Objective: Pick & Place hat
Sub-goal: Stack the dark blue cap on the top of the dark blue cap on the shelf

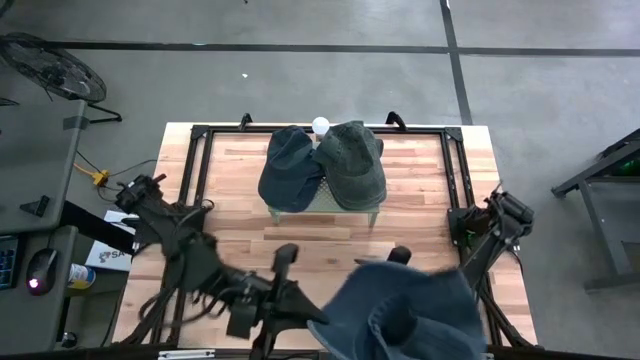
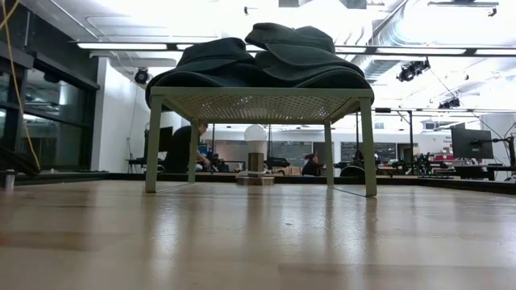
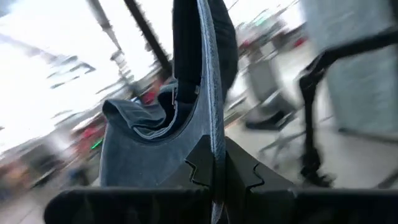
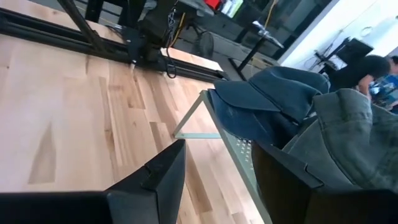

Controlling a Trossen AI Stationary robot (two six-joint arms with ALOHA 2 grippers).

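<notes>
You get bright, even overhead light. In the low view, ceiling strips (image 2: 129, 46) glare behind the rack (image 2: 258, 95), leaving the hats (image 2: 258, 56) dark. Near table (image 2: 258, 250) is soft. The left wrist view is motion-blurred in the background.

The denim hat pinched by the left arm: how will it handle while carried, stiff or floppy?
Probably floppy: in the left wrist view the denim hat folds and sags beyond the left gripper, whose fingers pinch only a thin edge. It likely swings in transit, since from above it spreads wide and loose. It seems light, as that small pinch carries it.
</notes>
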